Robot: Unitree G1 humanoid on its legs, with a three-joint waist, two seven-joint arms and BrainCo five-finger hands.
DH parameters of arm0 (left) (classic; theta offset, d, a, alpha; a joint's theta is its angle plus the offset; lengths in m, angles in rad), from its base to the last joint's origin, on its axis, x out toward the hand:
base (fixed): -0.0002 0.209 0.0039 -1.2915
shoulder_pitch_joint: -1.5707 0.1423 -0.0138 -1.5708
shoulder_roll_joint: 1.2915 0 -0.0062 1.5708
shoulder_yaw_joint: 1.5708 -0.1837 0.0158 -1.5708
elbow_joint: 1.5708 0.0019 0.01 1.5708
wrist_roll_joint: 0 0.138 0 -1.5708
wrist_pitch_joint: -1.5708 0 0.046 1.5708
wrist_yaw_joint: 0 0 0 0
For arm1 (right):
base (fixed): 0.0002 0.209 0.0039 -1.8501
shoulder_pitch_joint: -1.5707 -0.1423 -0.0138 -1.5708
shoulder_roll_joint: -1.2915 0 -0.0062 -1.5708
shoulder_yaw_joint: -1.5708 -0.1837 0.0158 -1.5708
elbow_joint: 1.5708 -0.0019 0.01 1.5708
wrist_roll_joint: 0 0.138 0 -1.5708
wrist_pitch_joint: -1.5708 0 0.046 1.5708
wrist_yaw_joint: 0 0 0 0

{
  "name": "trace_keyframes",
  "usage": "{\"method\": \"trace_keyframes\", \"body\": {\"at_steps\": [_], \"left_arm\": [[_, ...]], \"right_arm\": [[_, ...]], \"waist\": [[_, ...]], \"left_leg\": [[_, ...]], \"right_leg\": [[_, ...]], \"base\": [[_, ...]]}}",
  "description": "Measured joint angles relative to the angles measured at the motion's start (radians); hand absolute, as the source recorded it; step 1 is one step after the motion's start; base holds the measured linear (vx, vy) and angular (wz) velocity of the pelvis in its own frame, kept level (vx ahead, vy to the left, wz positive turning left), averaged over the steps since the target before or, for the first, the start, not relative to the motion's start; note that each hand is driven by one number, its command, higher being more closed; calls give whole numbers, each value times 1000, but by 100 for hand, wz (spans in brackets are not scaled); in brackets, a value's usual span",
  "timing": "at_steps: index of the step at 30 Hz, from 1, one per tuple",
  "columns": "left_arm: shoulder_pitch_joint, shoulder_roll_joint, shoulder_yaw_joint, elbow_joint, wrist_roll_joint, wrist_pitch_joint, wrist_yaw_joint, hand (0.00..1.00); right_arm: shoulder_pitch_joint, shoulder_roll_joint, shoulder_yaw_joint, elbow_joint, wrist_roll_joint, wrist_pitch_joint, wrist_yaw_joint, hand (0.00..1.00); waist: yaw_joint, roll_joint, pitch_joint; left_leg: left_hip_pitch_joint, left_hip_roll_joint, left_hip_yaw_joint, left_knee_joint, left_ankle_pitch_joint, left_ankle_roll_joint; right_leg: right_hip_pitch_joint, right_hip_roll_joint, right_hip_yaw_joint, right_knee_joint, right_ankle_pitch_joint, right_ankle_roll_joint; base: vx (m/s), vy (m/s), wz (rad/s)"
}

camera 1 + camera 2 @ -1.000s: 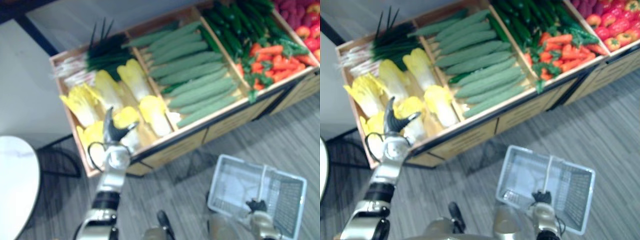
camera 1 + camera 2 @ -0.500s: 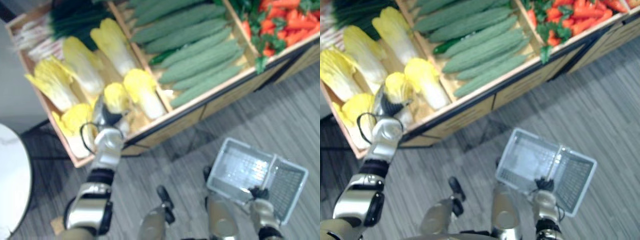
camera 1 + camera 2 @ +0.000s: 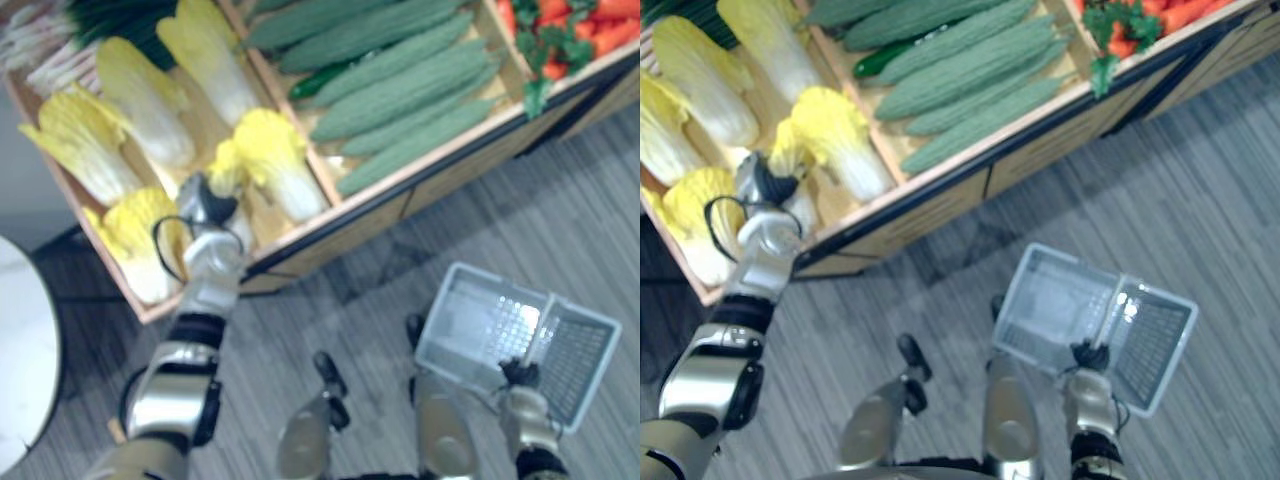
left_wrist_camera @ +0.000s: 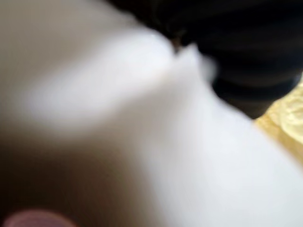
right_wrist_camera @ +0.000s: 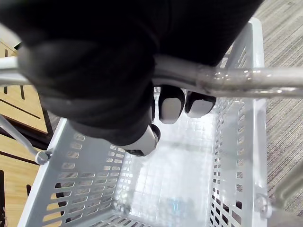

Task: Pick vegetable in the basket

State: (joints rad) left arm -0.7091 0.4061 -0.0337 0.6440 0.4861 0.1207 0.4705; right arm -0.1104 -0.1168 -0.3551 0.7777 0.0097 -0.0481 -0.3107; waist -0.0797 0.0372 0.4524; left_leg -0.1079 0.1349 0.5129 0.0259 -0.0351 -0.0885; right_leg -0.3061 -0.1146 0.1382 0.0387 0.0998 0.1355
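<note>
My left robot hand [image 3: 203, 200] is out over the cabbage bay of the wooden produce stand [image 3: 340, 240], set against a napa cabbage [image 3: 226, 168] whose yellow leaves stick out just past it. The left wrist view has only a pale, blurred surface pressed up close, with a bit of yellow leaf beside the dark cover, so I cannot tell whether those fingers are curled round the cabbage or lying loose on it.

More cabbages lie around it in the same bay, and a larger one [image 3: 272, 165] is just beside my hand toward the wooden divider. Past the divider there is a row of long, bumpy green gourds [image 3: 400, 90] with one darker cucumber [image 3: 320, 82] among them. Further right there are carrots [image 3: 605, 25] with their green tops. Spring onions [image 3: 40, 40] fill the far left corner of the stand.

My right robot hand [image 5: 102, 80] is clenched round the handle [image 5: 236, 75] of the white plastic basket [image 3: 480, 325], which hangs low at my right side, well apart from the stand. I see nothing in it through the perforated walls.

The floor [image 3: 560, 200] is grey with fine stripes. A white round tabletop [image 3: 20, 370] shows at my left, near the stand's corner.
</note>
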Motion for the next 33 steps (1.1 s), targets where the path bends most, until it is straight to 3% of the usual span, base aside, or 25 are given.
{"method": "trace_keyframes", "body": {"at_steps": [4, 6, 9, 12, 15, 18, 22, 25, 26, 27, 28, 29, 30, 31, 33], "left_arm": [[1, -17, -41, -4, 4, -2, -29, 100], [15, -17, -43, -16, 11, -3, -45, 100], [44, -14, -41, -83, 49, -2, -53, 100], [61, 0, -36, -155, 117, 12, -51, 100], [138, 10, -28, -286, 190, 33, -40, 100], [164, 8, -17, -372, 238, 36, -23, 100], [173, -33, -67, -456, 240, 32, -14, 100], [263, -77, -143, -528, 232, -4, -14, 100], [285, -85, -156, -540, 231, -14, -14, 100], [334, -97, -177, -556, 225, -40, -15, 100], [367, -100, -195, -559, 223, -59, -16, 100], [411, -99, -205, -563, 222, -79, -20, 100], [465, -105, -205, -575, 213, -90, -35, 100], [499, -118, -204, -586, 201, -90, -42, 100], [583, -175, -194, -590, 181, -105, -63, 100]], "right_arm": [[19, 0, 0, 18, -1, 0, 0, 100], [23, 0, -2, 32, -1, 1, 1, 100], [35, 0, -25, 58, -1, 3, 12, 100], [50, 0, -60, 80, 1, 16, 16, 100], [116, -2, -91, 101, 3, 18, 17, 100], [164, 0, -132, 103, 13, 22, 33, 100], [201, 16, -186, 100, 50, 27, 34, 100], [197, 21, -179, 80, 69, 37, 33, 100], [189, 20, -179, 76, 69, 38, 33, 100], [163, 18, -175, 65, 69, 42, 33, 100], [141, 17, -161, 59, 69, 41, 31, 100], [108, 19, -130, 56, 69, 41, 28, 100], [87, 19, -91, 55, 63, 42, 16, 100], [81, 15, -62, 52, 52, 43, 12, 100], [70, 1, 47, 1, -15, 45, 8, 100]], "waist": [[-6, 0, 0], [-25, 4, -3], [-24, 8, -6], [-20, 13, -42], [-16, 28, -126], [-1, 36, -171], [-3, 25, -189], [0, 12, -193], [1, 11, -193], [2, 19, -195], [2, 24, -198], [4, 4, -200], [9, -28, -204], [13, -40, -211], [16, -21, -215]], "left_leg": [[67, -4, -13, -1, 0, 0], [94, -7, -39, -5, 0, 0], [132, -7, -61, -11, 0, 0], [148, -9, -85, -26, 9, 2], [178, -9, -92, -44, 10, -1], [195, -13, -95, -54, 12, -2], [203, -18, -121, -56, 15, 1], [227, -16, -71, -54, 8, -4], [229, -19, -49, -53, 5, -6], [228, -3, 9, -42, -6, -6], [228, 17, 61, -33, -14, 2], [239, 26, 131, -15, -28, 7], [273, 24, 210, 11, -51, -10], [286, 26, 253, 30, -66, -21], [322, 65, 386, 92, -86, -32]], "right_leg": [[80, -6, -30, -5, -7, -4], [121, -10, -66, -7, -11, -7], [171, -9, -95, -10, -18, -13], [203, -12, -124, -22, -17, -13], [239, -10, -134, -40, -19, -15], [254, -12, -135, -43, -20, -16], [274, -21, -157, -36, -27, -11], [248, -22, -138, -17, -57, -23], [234, -31, -174, -3, -73, -45], [205, -74, -351, 39, -120, -129], [183, -122, -515, 104, -148, -173], [144, -234, -735, 254, -180, -228], [142, -309, -898, 368, -189, -252], [150, -317, -944, 378, -175, -251], [121, -242, -912, 339, -154, -214]], "base": [[30, 15, 14], [-3, 8, 29], [-37, -2, 22], [-51, -10, 24], [17, -13, 7], [11, -2, 0], [-16, -5, 18], [-38, -3, -37], [-43, 41, -92], [-8, 67, -120], [28, 99, -171], [98, 60, -195], [133, 25, -194], [180, -32, -211], [159, -107, -224]]}}
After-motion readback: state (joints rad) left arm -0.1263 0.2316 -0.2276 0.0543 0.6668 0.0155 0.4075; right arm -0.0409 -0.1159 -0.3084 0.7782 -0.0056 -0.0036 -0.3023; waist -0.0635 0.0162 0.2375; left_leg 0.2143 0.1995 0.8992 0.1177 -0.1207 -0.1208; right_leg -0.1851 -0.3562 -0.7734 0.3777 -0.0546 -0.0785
